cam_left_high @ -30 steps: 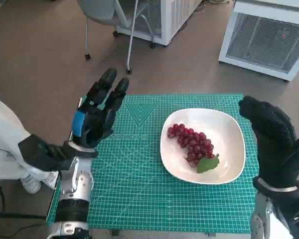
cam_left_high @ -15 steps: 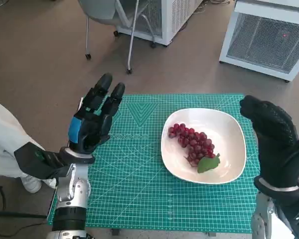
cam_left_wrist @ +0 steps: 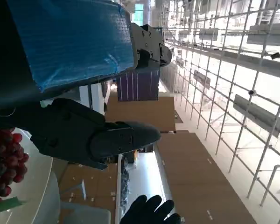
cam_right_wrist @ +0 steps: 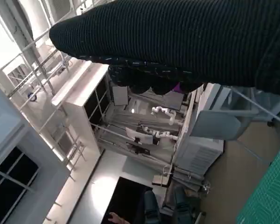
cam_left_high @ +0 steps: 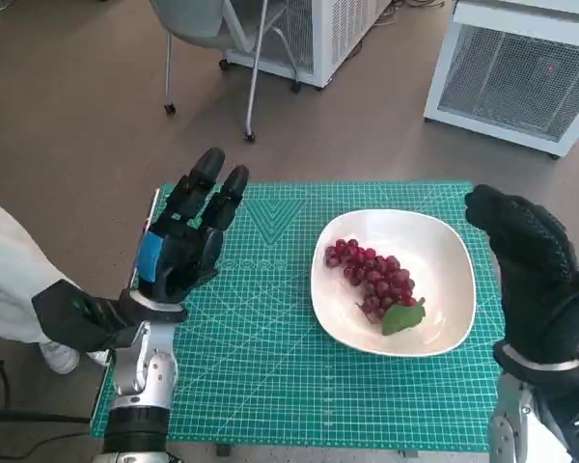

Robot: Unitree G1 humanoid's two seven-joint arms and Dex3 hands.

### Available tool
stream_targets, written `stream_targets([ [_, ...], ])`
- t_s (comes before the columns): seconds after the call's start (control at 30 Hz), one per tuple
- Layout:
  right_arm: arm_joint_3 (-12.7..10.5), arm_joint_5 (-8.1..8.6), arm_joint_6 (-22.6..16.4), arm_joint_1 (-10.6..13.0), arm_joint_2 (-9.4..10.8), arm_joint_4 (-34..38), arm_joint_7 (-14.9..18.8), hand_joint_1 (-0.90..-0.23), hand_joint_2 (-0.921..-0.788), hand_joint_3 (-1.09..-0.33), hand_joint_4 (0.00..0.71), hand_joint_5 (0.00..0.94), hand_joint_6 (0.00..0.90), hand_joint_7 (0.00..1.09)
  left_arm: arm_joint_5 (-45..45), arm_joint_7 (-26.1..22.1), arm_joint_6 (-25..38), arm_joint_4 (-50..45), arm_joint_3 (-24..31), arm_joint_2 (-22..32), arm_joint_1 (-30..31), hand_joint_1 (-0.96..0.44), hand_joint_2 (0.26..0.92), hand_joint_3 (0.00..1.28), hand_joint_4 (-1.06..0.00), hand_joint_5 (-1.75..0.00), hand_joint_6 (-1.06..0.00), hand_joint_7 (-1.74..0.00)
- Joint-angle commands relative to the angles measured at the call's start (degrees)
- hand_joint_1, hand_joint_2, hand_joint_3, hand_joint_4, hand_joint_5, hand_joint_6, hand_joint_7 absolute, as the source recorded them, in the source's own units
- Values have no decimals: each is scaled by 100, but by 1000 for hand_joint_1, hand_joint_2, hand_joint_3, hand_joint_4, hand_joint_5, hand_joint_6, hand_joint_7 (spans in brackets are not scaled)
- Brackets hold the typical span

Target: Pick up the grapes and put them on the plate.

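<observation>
The grapes (cam_left_high: 372, 282) already lay in the white plate (cam_left_high: 444, 253) right of centre on the green mat (cam_left_high: 261, 357) — the task looked done. The left hand (cam_left_high: 185, 241) hovered at mid-left, fingers spread, holding nothing; the right hand (cam_left_high: 531, 270) stood raised at the right edge — its grip I could not tell.

1. The left hand (cam_left_high: 186, 239) was black, with a patch of blue tape across its back.
2. Below that hand, beside the green mat (cam_left_high: 261, 376), a silver metal wrist (cam_left_high: 143, 371) with a round joint met a black ribbed cuff.
3. The left forearm (cam_left_high: 142, 376) was silver and jointed.
4. The right hand (cam_left_high: 533, 275) wore a black knitted glove, with a thin pale band at the wrist.
</observation>
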Motion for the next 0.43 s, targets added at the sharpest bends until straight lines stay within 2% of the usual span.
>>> stream_targets([
  [0.03, -24, 48, 85, 63, -46, 23, 70, -529, -921, -637, 429, 1, 30, 635, -82, -59, 73, -78, -19, -11, 70, -623, 921, 446, -173, -2, -247, -9],
  [0.43, -64, 66, 95, 49, -51, 37, 117, -529, -921, -639, 429, 1, 29, 637, -161, -124, 193, -70, -11, 3, 77, -615, 921, 445, -171, -1, -246, -8],
])
